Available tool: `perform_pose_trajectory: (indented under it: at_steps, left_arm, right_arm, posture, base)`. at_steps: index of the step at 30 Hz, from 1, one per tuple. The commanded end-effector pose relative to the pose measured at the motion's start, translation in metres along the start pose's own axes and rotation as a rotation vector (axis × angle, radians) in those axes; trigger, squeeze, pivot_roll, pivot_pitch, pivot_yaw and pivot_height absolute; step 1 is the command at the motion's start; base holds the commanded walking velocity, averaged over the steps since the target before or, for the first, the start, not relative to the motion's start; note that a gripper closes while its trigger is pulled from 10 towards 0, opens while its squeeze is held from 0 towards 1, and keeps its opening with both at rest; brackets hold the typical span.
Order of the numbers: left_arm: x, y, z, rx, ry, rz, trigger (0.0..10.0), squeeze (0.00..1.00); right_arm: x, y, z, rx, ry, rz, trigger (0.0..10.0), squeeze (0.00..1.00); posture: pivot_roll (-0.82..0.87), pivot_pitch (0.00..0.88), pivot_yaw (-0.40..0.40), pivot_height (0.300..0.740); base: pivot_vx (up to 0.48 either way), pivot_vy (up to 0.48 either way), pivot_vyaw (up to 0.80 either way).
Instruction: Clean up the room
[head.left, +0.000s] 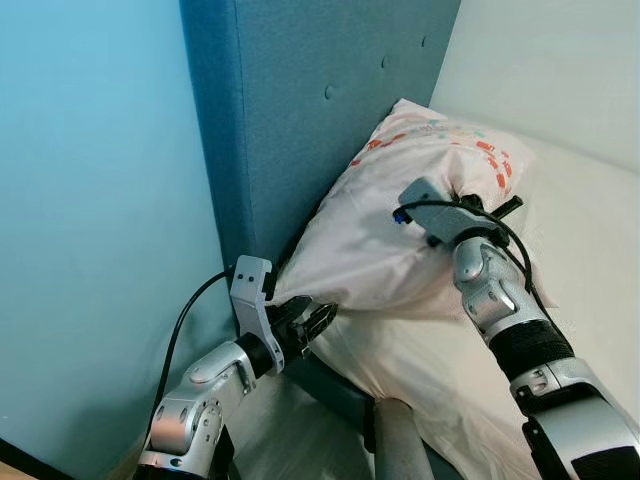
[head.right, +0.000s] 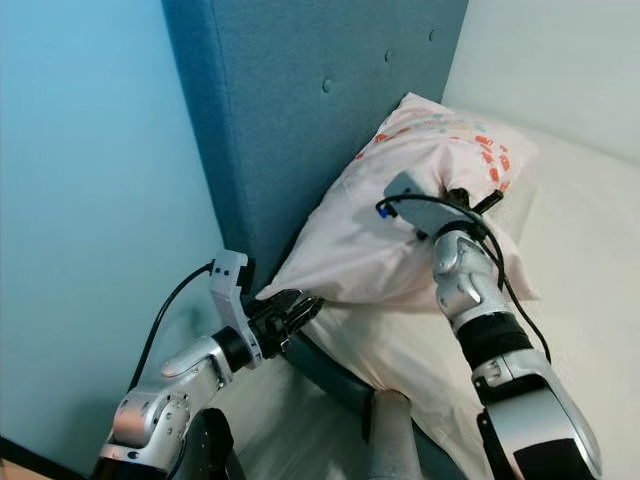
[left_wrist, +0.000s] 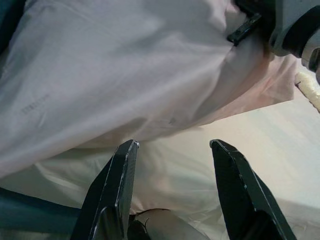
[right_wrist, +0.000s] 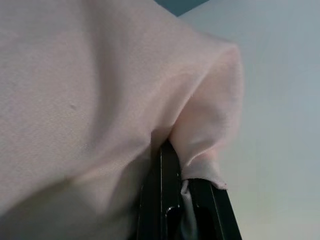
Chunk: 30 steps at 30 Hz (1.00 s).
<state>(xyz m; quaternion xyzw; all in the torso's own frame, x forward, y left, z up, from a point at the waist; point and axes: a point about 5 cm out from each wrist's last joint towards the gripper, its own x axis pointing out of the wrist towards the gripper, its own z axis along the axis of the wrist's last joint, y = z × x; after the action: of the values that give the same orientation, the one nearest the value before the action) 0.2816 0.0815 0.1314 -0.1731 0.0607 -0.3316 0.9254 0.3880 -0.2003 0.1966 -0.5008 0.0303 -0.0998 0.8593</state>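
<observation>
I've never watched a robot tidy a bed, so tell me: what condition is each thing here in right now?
pillow: propped against the headboard, fabric bunched where it is gripped.
right claw: shut on a fold of the pillow.
left claw: open, at the pillow's lower corner.
headboard: upright against the wall.
bed sheet: spread, lightly wrinkled.

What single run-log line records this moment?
right gripper: shut on pillow | left gripper: open at pillow's lower corner | pillow: leaning on headboard
</observation>
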Motion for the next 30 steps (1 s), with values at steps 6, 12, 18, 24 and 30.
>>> perform_pose_trajectory:
  at_steps: [6, 12, 18, 24, 30]
  left_arm:
    - [0.003, -0.001, -0.002, 0.008, 0.008, -0.006, 10.0, 0.0]
    - [0.003, 0.0, 0.0, 0.001, 0.003, -0.004, 10.0, 0.0]
    - [0.001, 0.008, -0.003, -0.016, -0.005, 0.03, 10.0, 0.0]
    - [0.003, 0.01, -0.004, -0.016, -0.002, 0.03, 10.0, 0.0]
    - [0.004, 0.01, -0.004, -0.013, -0.002, 0.028, 10.0, 0.0]
  right_arm:
    - [-0.022, 0.072, -0.006, 1.016, 0.259, 0.377, 10.0, 1.0]
    - [-0.033, 0.085, -0.018, 1.206, 0.359, 0.452, 10.0, 1.0]
    - [-0.045, 0.069, -0.069, 1.191, 0.435, 0.372, 10.0, 1.0]
    - [-0.053, 0.063, -0.084, 1.253, 0.447, 0.364, 10.0, 1.0]
    - [-0.055, 0.054, -0.088, 1.289, 0.413, 0.35, 10.0, 1.0]
  posture:
    - [-0.02, 0.074, -0.031, 0.49]
    - [-0.01, 0.077, -0.032, 0.49]
    - [-0.04, 0.061, -0.027, 0.49]
    - [-0.05, 0.05, -0.024, 0.49]
    - [-0.05, 0.046, -0.021, 0.49]
  base:
    - [0.0, 0.0, 0.0]
    - [0.0, 0.0, 0.0]
    - [0.0, 0.0, 0.0]
    - [0.0, 0.0, 0.0]
    - [0.0, 0.0, 0.0]
